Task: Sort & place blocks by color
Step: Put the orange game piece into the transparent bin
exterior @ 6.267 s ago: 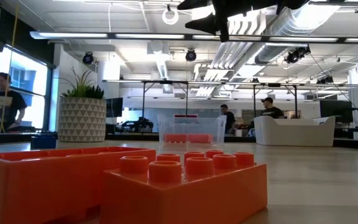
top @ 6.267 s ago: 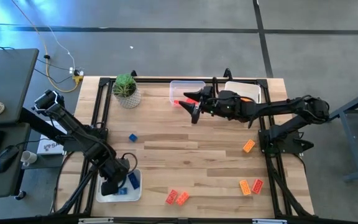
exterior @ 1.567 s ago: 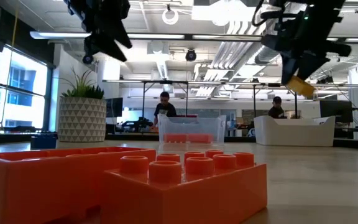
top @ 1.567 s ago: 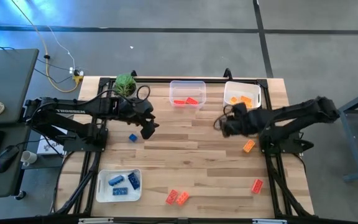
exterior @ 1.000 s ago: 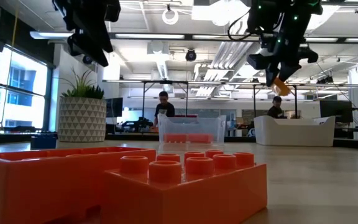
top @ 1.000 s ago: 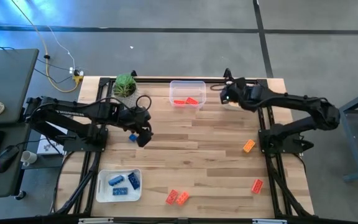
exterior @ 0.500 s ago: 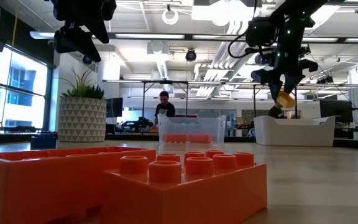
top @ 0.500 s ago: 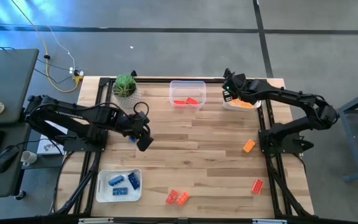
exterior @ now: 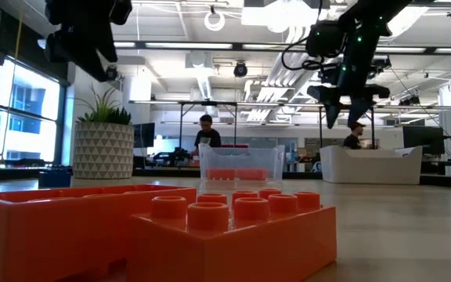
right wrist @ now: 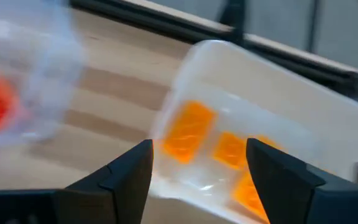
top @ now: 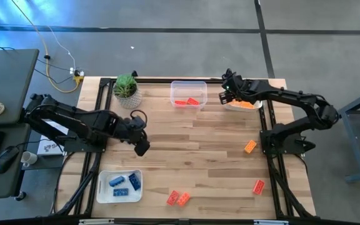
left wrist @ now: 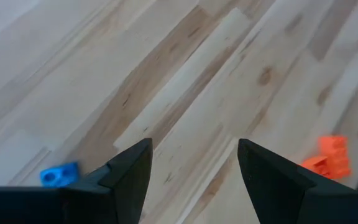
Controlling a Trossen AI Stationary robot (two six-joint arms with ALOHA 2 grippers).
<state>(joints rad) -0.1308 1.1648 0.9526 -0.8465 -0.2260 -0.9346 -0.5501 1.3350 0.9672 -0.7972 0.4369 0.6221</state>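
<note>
right gripper (top: pixel 225 97) at upper right of high view, over white tray (top: pixel 259 94) rim — jaws spread, empty; orange blocks (right wrist: pixel 194 131) lie in tray. drop step looks complete.

left gripper (top: pixel 144 149) at centre left, jaws spread, empty, blue block (left wrist: pixel 59 175) just beside it on table (top: pixel 199 150).

next, by judgement: left descends on blue block; right fetches loose orange block (top: pixel 250 147) at mid right.

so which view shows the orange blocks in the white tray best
The right wrist view: the orange blocks lie close up in the white tray, framed by the open right pincer. The high view shows only a small orange patch in the tray, partly behind the arm. The low view shows only the tray's side, and the left wrist view misses it.
</note>
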